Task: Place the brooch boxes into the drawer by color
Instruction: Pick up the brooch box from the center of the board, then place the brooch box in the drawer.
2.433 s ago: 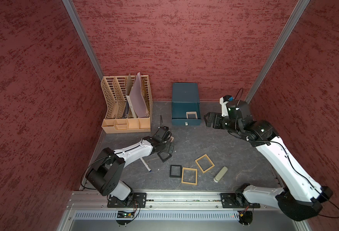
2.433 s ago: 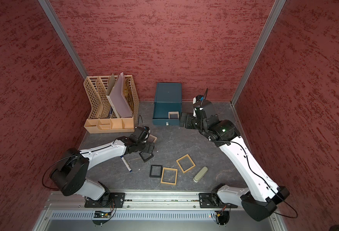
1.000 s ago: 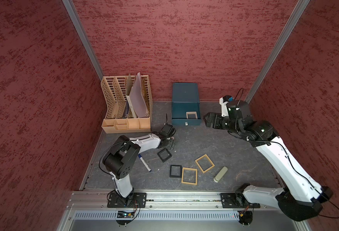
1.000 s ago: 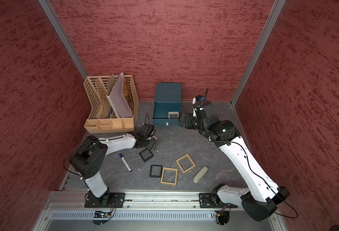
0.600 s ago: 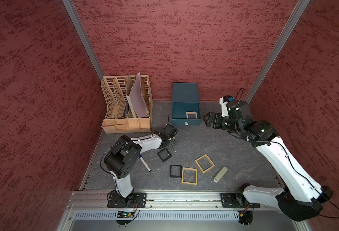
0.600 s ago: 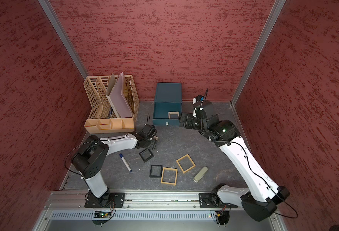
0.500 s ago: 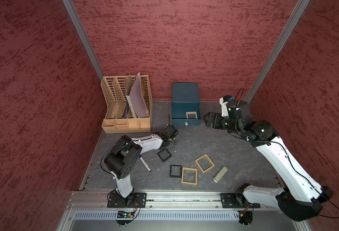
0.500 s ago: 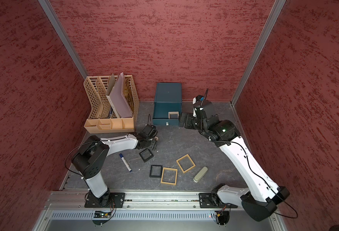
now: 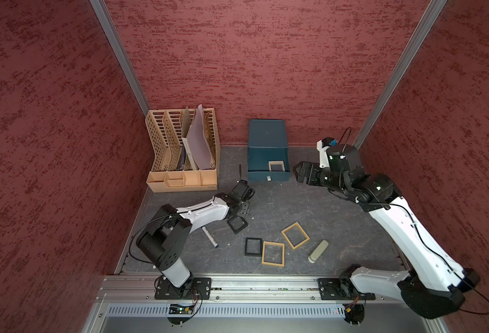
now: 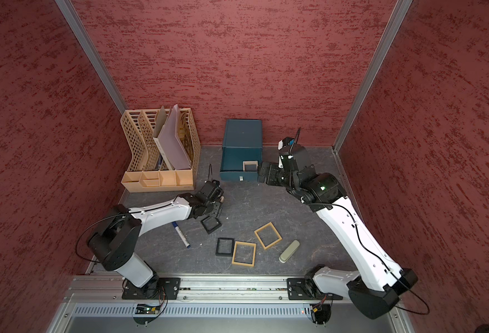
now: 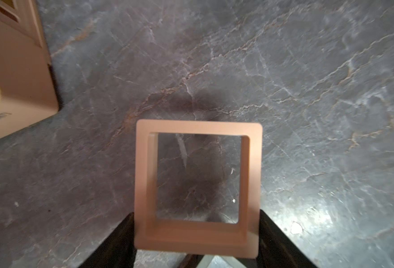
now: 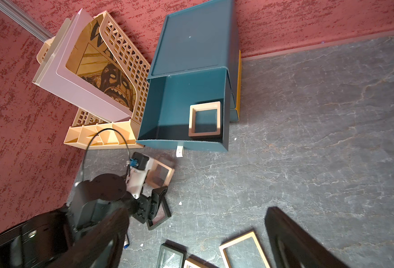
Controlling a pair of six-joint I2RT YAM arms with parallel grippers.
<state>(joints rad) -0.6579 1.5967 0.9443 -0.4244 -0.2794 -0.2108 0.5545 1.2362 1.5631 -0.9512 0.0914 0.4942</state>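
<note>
**A:** One of six is put away. A pale box (image 12: pixel 205 120) lies flat in the front right corner of the open top drawer (image 12: pixel 182 145).

**B:** And its twin?

**A:** The left pincer (image 11: pixel 197 224) is clamped on the second pale box (image 11: pixel 198 183), one finger against each side. It looks lifted just off the tabletop (image 9: pixel 324 219), between the file rack (image 9: pixel 180 161) and the chest (image 9: pixel 266 132).

**B:** So four remain?

**A:** Four lie loose. A black box (image 9: pixel 237 224) sits just beside the left arm. Another black box (image 9: pixel 253 246) lies toward the front edge, right against a yellow box (image 9: pixel 273 253); I cannot tell whether they touch. A second yellow box (image 9: pixel 295 235) lies just behind that one. The two lower drawers look shut, so I judge each must be pulled out before black and yellow can go in.

**B:** What about the right pincer (image 9: pixel 298 173)?

**A:** It is spread wide and empty, hanging just beside the open drawer's right wall.

**B:** Is there room to move?

**A:** The chest stands at the middle of the back edge and the rack fills the back left corner. The strip of tabletop between the held box and the drawer front is bare. So is the left part of the drawer floor, which is room enough for the twin. The right side is tighter, since that pincer crowds the wall, so I would come in from the front or the left. The marker (image 9: pixel 210 238) and the green tube (image 9: pixel 318 251) lie near the front edge, well away from that path. They do flank the loose boxes, though.
</note>
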